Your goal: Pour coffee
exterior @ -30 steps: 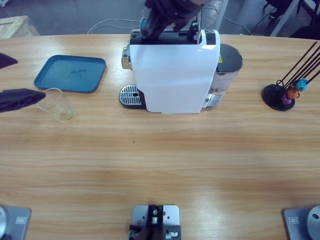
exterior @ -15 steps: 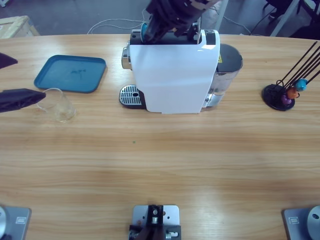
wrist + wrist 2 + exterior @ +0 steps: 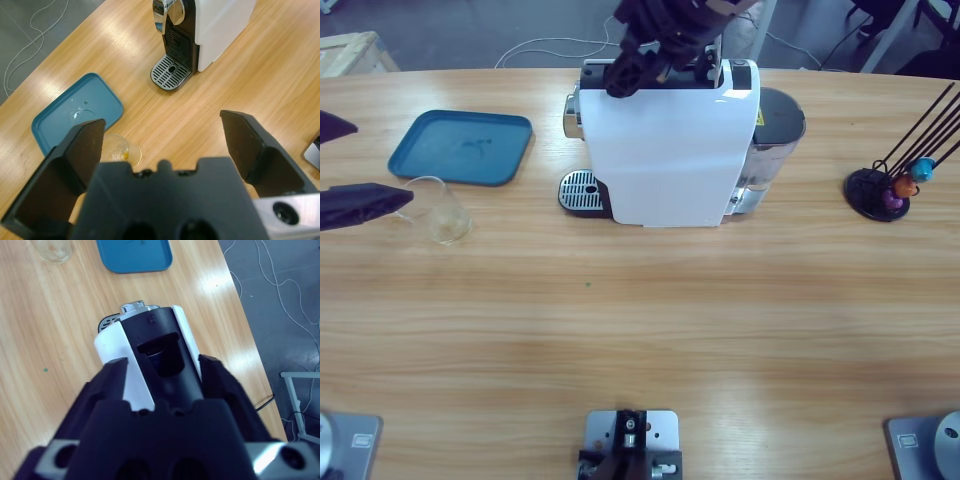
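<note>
Watching high view: right gripper (image 3: 638, 68) over white machine (image 3: 665, 150), no coffee visible | left wrist: left gripper (image 3: 165, 145) spread, empty, glass (image 3: 121, 150) beside it, could tip | right wrist: capsule slot (image 3: 159, 349) below, jaws parted, holding nothing

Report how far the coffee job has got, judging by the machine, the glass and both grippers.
Done: nothing poured. The clear glass cup sits beside the teal plastic tray, not on the white coffee machine's drip grate. In hand: the right gripper hovers over the machine's top slot; the left gripper is open by the cup. Left: brewing and pouring.
</note>
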Controlling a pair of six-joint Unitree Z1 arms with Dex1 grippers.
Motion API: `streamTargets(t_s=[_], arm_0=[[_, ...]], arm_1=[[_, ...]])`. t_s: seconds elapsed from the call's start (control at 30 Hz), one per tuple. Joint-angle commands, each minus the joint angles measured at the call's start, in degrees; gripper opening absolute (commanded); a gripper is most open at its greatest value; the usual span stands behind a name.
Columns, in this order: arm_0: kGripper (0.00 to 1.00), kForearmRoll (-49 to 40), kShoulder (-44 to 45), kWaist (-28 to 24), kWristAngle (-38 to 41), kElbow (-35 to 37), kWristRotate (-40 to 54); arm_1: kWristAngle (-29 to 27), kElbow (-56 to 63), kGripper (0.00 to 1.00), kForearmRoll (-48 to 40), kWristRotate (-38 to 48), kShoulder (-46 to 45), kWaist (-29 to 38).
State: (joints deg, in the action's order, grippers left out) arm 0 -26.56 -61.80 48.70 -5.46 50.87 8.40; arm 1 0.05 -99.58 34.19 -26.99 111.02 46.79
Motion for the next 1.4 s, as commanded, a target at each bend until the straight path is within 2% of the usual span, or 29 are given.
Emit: streamTargets(t_s=[0.03, 0.1, 0.37, 0.43, 0.5, 0.57, 0.67, 0.8, 1.03, 1.2, 1.4], arm_0=[[0.982, 0.6, 0.3, -0.6, 1.1, -2.4, 0.6], [0.982, 0.6, 0.3, -0.6, 1.1, -2.3, 0.6], [0.982, 0.1, 1.8, -0.6, 2.3, -1.9, 0.7], [0.982, 0.0, 1.9, -0.6, 2.3, -1.7, 0.7], [0.982, 0.0, 1.7, -0.6, 2.5, -1.3, 0.7], [0.982, 0.0, 1.5, -0.6, 2.8, -0.8, 0.7], [0.982, -0.2, 1.8, -0.6, 2.9, -0.5, 0.7], [0.982, -0.8, 2.3, -0.6, 2.9, -0.7, 0.7], [0.982, -0.8, 2.0, -0.6, 2.9, -0.9, 0.6], [0.982, -0.8, 2.5, -0.6, 2.9, -0.5, 0.6], [0.982, -0.8, 4.3, -0.5, 2.4, -1.0, 0.4]], arm_1=[[-0.1, -3.6, 0.000, 7.5, 4.2, -7.9, 5.0], [-0.2, -0.7, 0.000, 5.9, 10.4, -10.9, 7.6], [-11.8, 22.0, 0.000, 0.1, 44.2, -25.8, 9.5], [-19.8, 27.7, 0.000, -2.0, 54.7, -30.2, 9.5], [-24.2, 28.6, 0.000, -2.7, 58.5, -32.1, 7.9], [-25.5, 28.3, 0.000, -6.7, 61.2, -31.9, 3.7], [-23.5, 25.3, 0.000, -14.9, 66.4, -25.9, -2.4], [-18.9, 22.2, 0.000, -20.1, 70.5, -17.0, -3.1], [-11.6, 22.3, 0.000, -24.6, 67.9, -16.1, 1.1], [-10.7, 22.0, 0.000, -26.8, 67.0, -14.4, 3.3], [-9.1, 23.1, 0.000, -28.6, 66.2, -5.4, 4.5]])
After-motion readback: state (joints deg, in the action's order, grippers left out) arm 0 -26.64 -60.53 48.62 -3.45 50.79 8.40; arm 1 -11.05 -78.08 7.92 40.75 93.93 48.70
